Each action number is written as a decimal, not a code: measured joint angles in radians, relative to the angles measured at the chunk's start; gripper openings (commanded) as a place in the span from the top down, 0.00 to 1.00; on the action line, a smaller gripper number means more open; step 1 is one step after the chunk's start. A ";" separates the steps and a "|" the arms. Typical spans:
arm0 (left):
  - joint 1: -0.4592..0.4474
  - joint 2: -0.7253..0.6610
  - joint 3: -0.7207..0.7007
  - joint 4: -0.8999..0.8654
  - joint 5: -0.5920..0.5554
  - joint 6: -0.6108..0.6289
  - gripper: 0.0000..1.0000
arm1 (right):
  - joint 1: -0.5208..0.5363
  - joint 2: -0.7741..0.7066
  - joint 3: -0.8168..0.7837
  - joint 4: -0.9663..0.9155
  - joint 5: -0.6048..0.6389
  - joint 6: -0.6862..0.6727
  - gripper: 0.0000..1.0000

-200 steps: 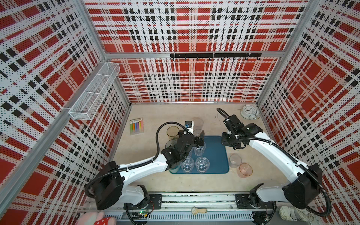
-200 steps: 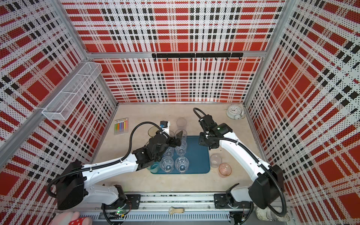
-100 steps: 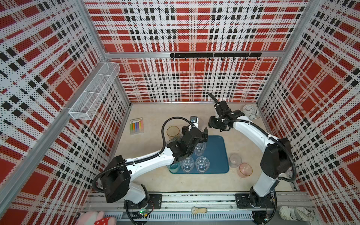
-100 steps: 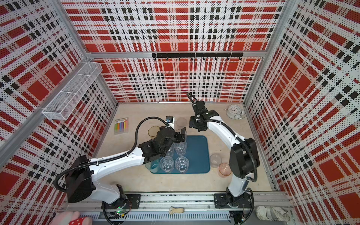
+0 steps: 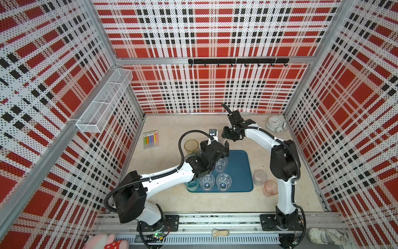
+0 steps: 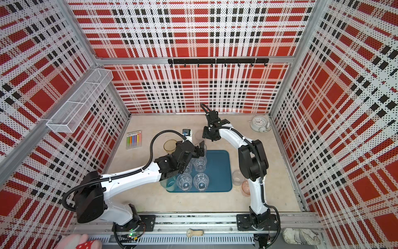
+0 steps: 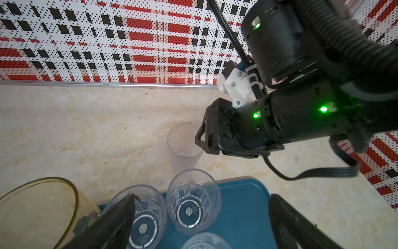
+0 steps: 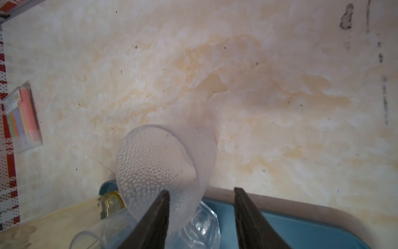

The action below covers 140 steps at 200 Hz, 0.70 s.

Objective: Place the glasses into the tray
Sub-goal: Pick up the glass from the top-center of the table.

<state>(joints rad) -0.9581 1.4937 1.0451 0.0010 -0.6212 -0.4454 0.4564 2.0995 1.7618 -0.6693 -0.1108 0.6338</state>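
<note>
The right gripper (image 8: 200,189) stands half open with nothing between its jaws; one finger (image 8: 155,215) overlaps the wall of the frosted glass (image 8: 159,159), though I cannot tell whether it touches. A second ago this gripper hung over the far right edge of the tray (image 5: 241,172); it has since swung just beyond the far edge, so I judge a pick is starting. The left gripper (image 7: 202,198) is spread wide and empty above the clear glasses (image 7: 189,212) at the tray's far left, reaching slightly farther than before. An amber glass (image 5: 191,146) stands off the far left corner; a pale glass (image 5: 259,177) and a pink glass (image 5: 270,188) wait on the right, so several remain.
</note>
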 measured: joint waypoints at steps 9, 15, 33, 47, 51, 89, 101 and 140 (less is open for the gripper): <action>0.000 0.006 0.009 -0.012 0.003 0.000 0.02 | 0.002 0.020 0.008 0.006 -0.016 0.000 0.57; 0.001 0.011 0.014 -0.017 0.008 0.000 0.02 | 0.002 0.032 0.010 0.011 -0.013 0.003 0.59; 0.006 0.025 0.031 -0.034 0.043 0.000 0.02 | 0.003 0.059 0.010 0.018 -0.016 0.007 0.65; 0.018 0.042 0.048 -0.043 0.098 0.000 0.02 | 0.003 0.071 0.010 0.022 -0.027 0.012 0.72; 0.022 0.049 0.054 -0.046 0.117 0.000 0.02 | 0.003 0.073 0.010 0.024 -0.023 0.013 0.74; 0.077 0.134 0.132 -0.087 0.354 0.007 0.02 | -0.005 0.076 0.010 0.028 -0.013 0.004 0.87; 0.087 0.154 0.155 -0.105 0.408 0.013 0.02 | -0.010 0.075 0.010 0.027 -0.020 -0.003 0.90; 0.089 0.178 0.192 -0.129 0.518 0.043 0.02 | -0.045 0.025 -0.003 0.018 -0.011 -0.036 0.94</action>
<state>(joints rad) -0.8696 1.6714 1.2369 -0.1280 -0.1032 -0.4023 0.4118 2.1242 1.7588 -0.6518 -0.1219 0.5980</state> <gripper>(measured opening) 0.982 0.097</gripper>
